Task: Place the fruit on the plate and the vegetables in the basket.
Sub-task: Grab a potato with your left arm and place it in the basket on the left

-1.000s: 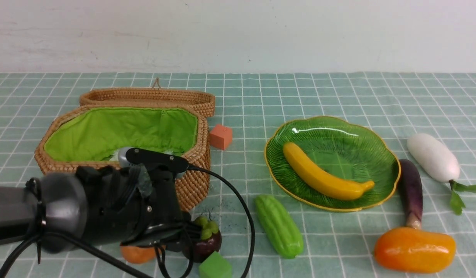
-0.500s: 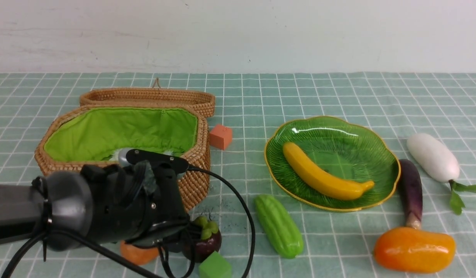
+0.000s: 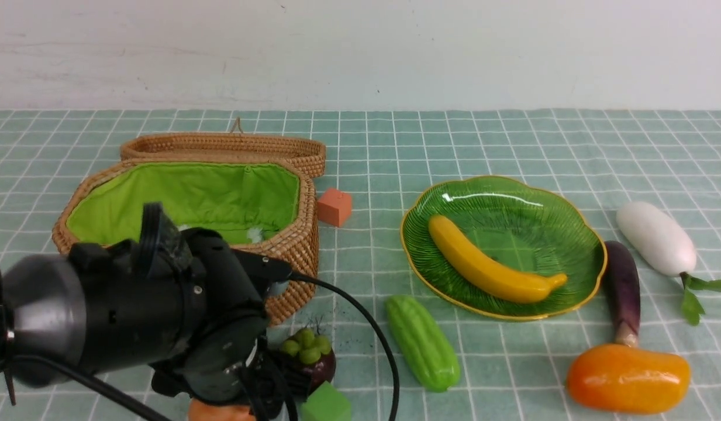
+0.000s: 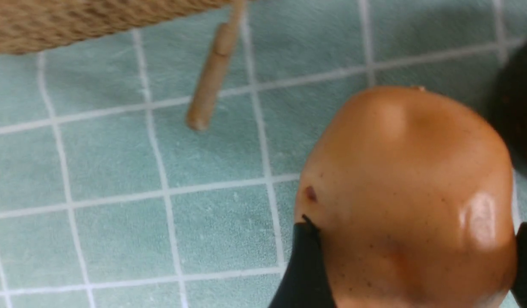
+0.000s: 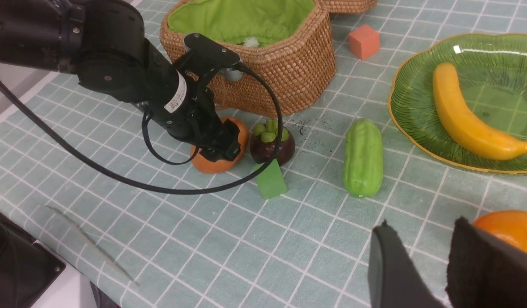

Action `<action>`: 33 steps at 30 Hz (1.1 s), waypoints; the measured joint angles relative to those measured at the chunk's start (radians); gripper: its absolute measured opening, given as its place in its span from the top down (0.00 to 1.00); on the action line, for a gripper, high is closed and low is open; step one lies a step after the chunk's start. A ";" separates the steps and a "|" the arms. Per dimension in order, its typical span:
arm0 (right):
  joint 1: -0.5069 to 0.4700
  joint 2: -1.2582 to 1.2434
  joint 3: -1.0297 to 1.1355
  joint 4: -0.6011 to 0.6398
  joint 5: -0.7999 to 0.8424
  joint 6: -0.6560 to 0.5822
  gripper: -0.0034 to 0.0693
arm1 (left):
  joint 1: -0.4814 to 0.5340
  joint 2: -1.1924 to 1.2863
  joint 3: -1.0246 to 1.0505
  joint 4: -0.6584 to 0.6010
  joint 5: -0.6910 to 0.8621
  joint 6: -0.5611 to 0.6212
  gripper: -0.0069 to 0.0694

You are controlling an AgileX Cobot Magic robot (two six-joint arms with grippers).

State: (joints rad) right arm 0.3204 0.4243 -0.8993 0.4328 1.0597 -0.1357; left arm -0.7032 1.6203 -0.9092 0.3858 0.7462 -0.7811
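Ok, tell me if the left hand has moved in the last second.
Yes: the left hand moved away from the basket, over the potato.

You're most likely looking at a robotics lab bench: a desk (image 3: 395, 134) under a teal checked cloth (image 3: 512, 374), a bare white wall (image 3: 360, 52) behind the woven basket (image 3: 296, 251), a glossy toy gourd (image 3: 423, 342) and a small orange cube (image 3: 334, 206) near it, and a black cabled robot arm (image 3: 103, 310) in front of it.
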 joint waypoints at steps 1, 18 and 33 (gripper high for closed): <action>0.000 0.000 0.000 0.000 0.000 0.000 0.66 | 0.000 0.000 0.000 0.000 0.000 0.008 0.20; 0.000 0.000 0.000 0.000 -0.004 0.000 0.66 | 0.000 0.007 0.006 0.005 -0.012 0.024 0.05; 0.000 0.000 0.000 -0.002 -0.011 0.000 0.66 | -0.001 0.033 0.004 0.035 -0.054 0.010 0.13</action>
State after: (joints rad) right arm 0.3204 0.4243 -0.8993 0.4306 1.0483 -0.1357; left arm -0.7043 1.6533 -0.9053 0.4205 0.6918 -0.7707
